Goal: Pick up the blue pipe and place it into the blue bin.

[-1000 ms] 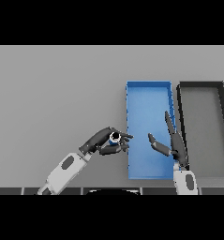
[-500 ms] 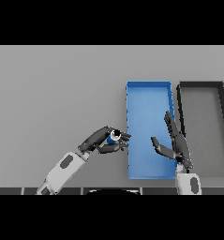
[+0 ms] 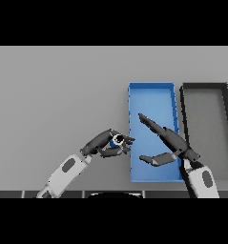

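The grey table (image 3: 53,95) spread across the whole view, and on its right side two long trays lay side by side: the blue bin (image 3: 151,88), open and with nothing resting on its floor, and just beyond it to the right a black bin (image 3: 204,87). The right hand (image 3: 169,143) hung over the near half of the blue bin with its fingers stretched out straight and its thumb spread apart from them, gripping nothing. The left hand (image 3: 106,144) sat just left of the blue bin's near left wall, its fingers and thumb curled round the blue pipe (image 3: 117,139), whose dark open end faced the camera. The pipe appeared lifted clear of the table, though the view could not settle that. By this reading the pick-up was done and the left hand was holding the pipe in place while the right hand swung in toward it. The next move would call for a handover next to the bin's left wall, the right hand reaching in and taking hold of the pipe from the left hand.
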`<act>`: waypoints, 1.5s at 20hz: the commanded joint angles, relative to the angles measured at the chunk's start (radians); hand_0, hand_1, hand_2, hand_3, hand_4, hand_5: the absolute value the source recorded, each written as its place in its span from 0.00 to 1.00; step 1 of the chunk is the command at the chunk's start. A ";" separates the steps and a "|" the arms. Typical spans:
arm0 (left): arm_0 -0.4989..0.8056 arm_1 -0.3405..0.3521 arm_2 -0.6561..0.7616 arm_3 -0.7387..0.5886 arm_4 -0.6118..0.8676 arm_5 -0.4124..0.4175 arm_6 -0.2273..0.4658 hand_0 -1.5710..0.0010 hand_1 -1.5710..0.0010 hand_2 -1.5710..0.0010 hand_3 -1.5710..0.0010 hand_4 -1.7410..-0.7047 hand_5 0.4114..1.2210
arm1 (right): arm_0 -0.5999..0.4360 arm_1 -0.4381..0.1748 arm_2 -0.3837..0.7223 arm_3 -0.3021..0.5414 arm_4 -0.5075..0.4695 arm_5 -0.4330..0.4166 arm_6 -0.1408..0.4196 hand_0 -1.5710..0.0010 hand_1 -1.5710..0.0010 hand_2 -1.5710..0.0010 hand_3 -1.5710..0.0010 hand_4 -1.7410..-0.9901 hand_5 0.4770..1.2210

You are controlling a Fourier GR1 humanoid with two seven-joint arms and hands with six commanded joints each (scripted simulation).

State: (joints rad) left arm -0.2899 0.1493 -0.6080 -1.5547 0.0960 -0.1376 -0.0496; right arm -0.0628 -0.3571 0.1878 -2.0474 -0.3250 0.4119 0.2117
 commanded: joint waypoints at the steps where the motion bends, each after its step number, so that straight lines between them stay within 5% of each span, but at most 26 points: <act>1: 0.002 0.002 -0.002 -0.011 0.002 -0.002 -0.001 0.00 0.00 0.00 0.05 0.00 1.00 | -0.022 -0.004 0.020 -0.002 0.007 0.014 0.014 1.00 1.00 1.00 1.00 0.57 0.04; 10: -0.009 0.005 0.011 -0.010 0.035 -0.042 -0.002 0.00 0.00 0.00 0.02 0.00 1.00 | -0.252 0.069 0.156 0.081 0.046 0.069 0.130 1.00 1.00 1.00 1.00 0.68 0.07; 15: -0.010 0.009 0.004 -0.007 0.014 -0.044 0.009 0.00 0.00 0.00 0.02 0.00 1.00 | -0.345 0.138 0.185 0.181 0.060 0.094 0.131 1.00 0.99 0.98 1.00 0.69 0.04; 16: -0.008 0.009 0.010 -0.002 0.031 -0.057 0.002 0.00 0.00 0.00 0.06 0.00 1.00 | -0.373 0.157 0.193 0.198 0.056 0.094 0.147 0.97 0.95 0.93 0.97 0.66 0.04; 18: -0.025 0.040 -0.016 -0.001 -0.037 -0.056 0.056 0.25 0.31 0.32 0.34 0.06 1.00 | -0.415 0.166 0.198 0.229 0.051 0.117 0.159 0.78 0.76 0.76 0.81 0.54 0.04; 20: -0.036 0.050 -0.028 -0.007 -0.062 -0.072 0.143 0.48 0.55 0.57 0.58 0.25 1.00 | -0.438 0.176 0.206 0.248 0.048 0.135 0.168 0.54 0.55 0.53 0.60 0.41 0.06; 21: -0.020 0.041 -0.018 -0.005 -0.066 -0.067 0.105 0.51 0.55 0.56 0.63 0.20 1.00 | -0.440 0.184 0.210 0.255 0.035 0.141 0.156 0.43 0.44 0.42 0.51 0.34 0.10; 23: -0.016 0.006 -0.005 0.007 -0.075 -0.038 0.100 0.32 0.35 0.38 0.40 0.13 1.00 | -0.454 0.192 0.209 0.279 -0.030 0.149 0.163 0.28 0.28 0.27 0.39 0.24 0.25; 25: -0.008 -0.007 0.021 0.009 -0.045 -0.053 0.068 0.21 0.23 0.29 0.26 0.08 1.00 | -0.440 0.200 0.224 0.279 -0.073 0.139 0.156 0.18 0.18 0.17 0.25 0.33 0.47; 27: 0.001 -0.026 0.035 0.007 -0.016 -0.056 0.001 0.13 0.14 0.20 0.16 0.05 1.00 | -0.415 0.206 0.235 0.283 -0.039 0.132 0.110 0.11 0.12 0.11 0.16 0.39 0.66; 30: -0.010 -0.029 0.042 0.004 0.005 -0.067 0.003 0.07 0.07 0.13 0.08 0.03 1.00 | -0.428 0.180 0.253 0.251 0.046 0.126 0.060 0.06 0.06 0.06 0.08 0.38 0.83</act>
State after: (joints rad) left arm -0.2994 0.1204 -0.5663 -1.5513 0.1020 -0.2073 -0.0531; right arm -0.4909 -0.1770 0.4407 -1.7962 -0.2788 0.5382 0.2689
